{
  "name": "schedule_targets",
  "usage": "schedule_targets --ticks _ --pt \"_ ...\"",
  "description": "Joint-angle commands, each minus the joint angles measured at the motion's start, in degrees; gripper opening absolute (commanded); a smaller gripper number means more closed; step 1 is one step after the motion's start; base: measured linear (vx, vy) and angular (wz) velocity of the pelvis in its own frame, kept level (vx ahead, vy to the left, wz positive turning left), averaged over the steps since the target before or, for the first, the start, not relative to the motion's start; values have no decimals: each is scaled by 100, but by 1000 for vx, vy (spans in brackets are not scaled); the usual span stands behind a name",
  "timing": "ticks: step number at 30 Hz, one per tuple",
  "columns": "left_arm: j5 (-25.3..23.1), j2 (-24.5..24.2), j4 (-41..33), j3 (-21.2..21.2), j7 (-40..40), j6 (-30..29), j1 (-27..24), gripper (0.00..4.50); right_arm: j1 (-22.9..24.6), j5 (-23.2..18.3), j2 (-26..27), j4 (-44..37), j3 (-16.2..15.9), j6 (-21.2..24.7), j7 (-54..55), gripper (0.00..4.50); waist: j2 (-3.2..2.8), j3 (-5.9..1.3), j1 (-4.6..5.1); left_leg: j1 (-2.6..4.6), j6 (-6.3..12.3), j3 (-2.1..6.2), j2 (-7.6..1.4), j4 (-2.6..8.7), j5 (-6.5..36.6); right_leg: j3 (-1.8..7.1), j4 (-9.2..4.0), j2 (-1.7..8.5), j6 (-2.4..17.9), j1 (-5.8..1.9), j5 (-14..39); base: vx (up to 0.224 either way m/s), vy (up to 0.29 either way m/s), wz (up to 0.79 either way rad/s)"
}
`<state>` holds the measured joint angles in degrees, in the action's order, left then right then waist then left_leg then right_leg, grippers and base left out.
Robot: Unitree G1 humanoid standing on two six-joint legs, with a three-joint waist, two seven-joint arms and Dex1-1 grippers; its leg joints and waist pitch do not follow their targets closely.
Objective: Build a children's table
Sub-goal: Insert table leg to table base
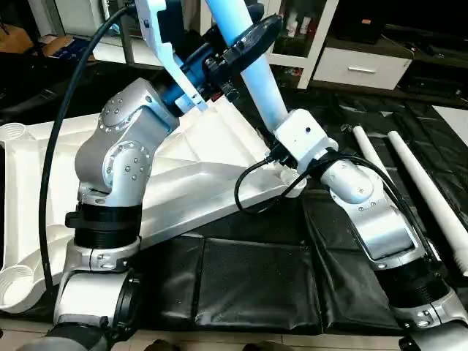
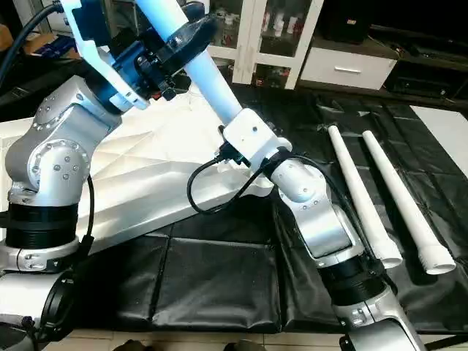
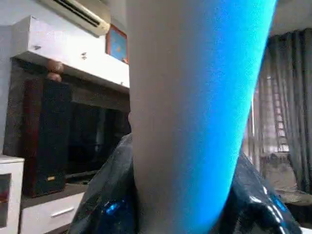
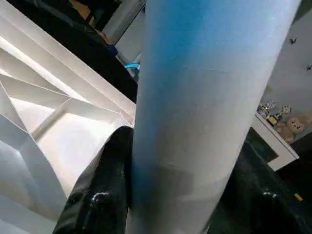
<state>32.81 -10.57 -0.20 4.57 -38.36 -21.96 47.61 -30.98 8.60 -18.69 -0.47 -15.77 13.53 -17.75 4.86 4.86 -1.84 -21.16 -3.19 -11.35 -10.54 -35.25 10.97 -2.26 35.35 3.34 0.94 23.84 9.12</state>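
Black floor mat (image 2: 219, 285) bears the tabletop (image 2: 146, 183), ribs up, and two spare legs (image 2: 365, 197); cabinet (image 2: 256, 36) behind; left gripper (image 3: 175, 214) and right gripper (image 4: 180, 195) each clamp the tilted leg (image 1: 256, 73) over a corner socket.

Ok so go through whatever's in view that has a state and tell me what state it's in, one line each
table top: upside down on the black mat, ribbed underside up.
held leg: tilted, gripped by both grippers, lower end in the air.
two spare legs: lying side by side on the mat, untouched.
left gripper: shut on the held leg, high up.
right gripper: shut on the held leg, low down.
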Motion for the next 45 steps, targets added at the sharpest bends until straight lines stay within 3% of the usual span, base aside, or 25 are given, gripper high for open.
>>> schedule_targets --ticks 1,3,5,7,8,10,13,15,16,19,21,22,23,24,27,28,32,33,35,38,40,42,44,45 --pt "-119 -40 50 54 167 16 222 234 60 34 -36 31 55 -65 -65 195 -172 -484 10 113 -206 119 -229 400 971 262 -308 349 1077 -321 660 0 0 0" --pt "-88 -80 33 64 129 -31 202 239 70 43 -26 37 64 -55 -67 194 -181 -498 14 119 -224 122 -227 395 975 259 -308 349 1079 -327 657 0 0 0" --pt "-67 -113 0 50 95 -85 199 277 69 31 -26 56 83 -15 -68 184 -170 -492 14 114 -226 120 -228 400 987 258 -310 346 1076 -326 687 0 0 0" --pt "-3 -120 -52 52 62 -146 195 277 62 -15 -2 95 139 93 -55 184 -187 -519 5 125 -227 118 -228 389 939 257 -293 346 1104 -330 606 0 0 0" --pt "46 -112 -85 64 64 -188 194 277 33 -114 58 183 261 272 -9 184 -181 -516 10 116 -214 116 -223 388 915 261 -290 344 1128 -334 558 0 0 0" --pt "65 -111 -102 60 93 -195 201 318 -81 -394 202 466 629 567 120 184 -184 -517 8 121 -188 113 -224 390 979 257 -297 348 1171 -322 606 0 0 0" --pt "35 -102 -115 35 148 -178 192 320 -186 -660 328 686 935 703 194 184 -174 -520 -5 134 -229 109 -229 389 995 254 -298 345 1163 -320 619 0 0 0" --pt "2 -112 -150 -43 130 -192 154 352 -347 -1006 509 944 1345 844 339 184 -176 -523 -2 129 -234 113 -226 388 988 254 -292 351 1162 -322 627 0 0 0" --pt "-63 -101 -161 -144 132 -217 93 363 -556 -1366 689 1221 1784 926 546 184 -186 -533 0 126 -244 110 -222 379 958 250 -284 352 1165 -318 616 0 0 0" --pt "-93 -60 -117 -219 125 -257 3 368 -778 -1675 759 1500 2185 863 736 184 -179 -523 -5 124 -285 100 -211 376 927 249 -288 344 1125 -310 653 0 0 0" --pt "-245 -100 -64 -299 139 -205 -47 368 -850 -1809 744 1594 2349 825 720 184 -188 -536 -6 121 -272 99 -208 373 877 247 -284 339 1082 -322 584 0 0 0" --pt "-812 -330 261 -593 262 -159 -161 368 -872 -2175 630 1627 2678 849 459 184 -200 -535 -12 118 -259 99 -203 372 851 247 -283 342 1068 -329 570 0 0 0" --pt "-964 -390 344 -671 297 -137 -186 368 -860 -2233 590 1618 2722 866 381 184 -203 -536 -10 128 -213 98 -206 376 909 243 -304 327 1027 -317 608 0 0 0" --pt "-1541 -677 641 -1088 250 -8 -342 368 -740 -2385 346 1528 2815 909 2 184 -184 -528 4 133 -183 101 -203 378 993 240 -314 315 948 -315 770 0 0 0" --pt "-2012 -1019 829 -1719 -94 6 -657 368 -460 -2476 -48 1320 2874 1005 -512 184 -188 -533 -50 118 -124 113 -210 378 881 259 -342 357 823 -338 1002 0 0 0" --pt "-2023 -1079 810 -1994 -342 -57 -840 368 -298 -2509 -241 1207 2945 1115 -720 184 -184 -543 -69 98 -103 110 -212 375 752 261 -324 364 890 -352 924 0 0 0" --pt "-1973 -1062 818 -2274 -432 -311 -980 368 -122 -2629 -399 1050 3065 1304 -858 184 -183 -566 -84 98 -51 94 -221 362 648 249 -305 374 1195 -327 708 0 0 0" --pt "-2054 -976 966 -2418 -371 -327 -990 368 44 -2688 -501 852 3048 1434 -993 184 -144 -539 -76 84 -27 92 -221 368 771 251 -338 378 1202 -339 892 0 0 0" --pt "-2247 -834 1354 -2547 -318 -220 -952 368 286 -2835 -579 534 2977 1670 -1116 184 -145 -532 -93 94 3 97 -227 365 877 252 -368 388 1127 -334 1118 0 0 0" --pt "-2419 -676 1795 -2591 -343 -178 -867 368 527 -2972 -660 271 2872 1825 -1196 184 -124 -514 -65 79 -21 117 -206 373 1095 237 -469 396 827 -320 1899 0 0 0" --pt "-2483 -613 1981 -2632 -422 -242 -832 332 644 -3004 -657 171 2873 1859 -1219 184 -120 -520 -60 93 -41 122 -213 369 1131 231 -497 401 758 -287 2072 0 0 0" --pt "-2606 -618 2109 -2709 -378 -213 -801 332 685 -2992 -631 133 2885 1870 -1217 184 -116 -511 -49 88 -37 129 -211 377 1179 221 -511 398 736 -279 2184 0 0 0" --pt "-2819 -610 2394 -2828 -185 -154 -739 301 760 -2950 -542 18 2882 1906 -1184 184 -161 -505 -37 94 -31 136 -203 376 1250 219 -525 382 691 -256 2237 0 0 0" --pt "-2854 -591 2462 -2831 -104 -145 -721 290 779 -2958 -526 -24 2880 1931 -1166 184 -140 -509 -33 77 -18 138 -201 377 1221 216 -524 389 675 -274 2221 0 0 0"
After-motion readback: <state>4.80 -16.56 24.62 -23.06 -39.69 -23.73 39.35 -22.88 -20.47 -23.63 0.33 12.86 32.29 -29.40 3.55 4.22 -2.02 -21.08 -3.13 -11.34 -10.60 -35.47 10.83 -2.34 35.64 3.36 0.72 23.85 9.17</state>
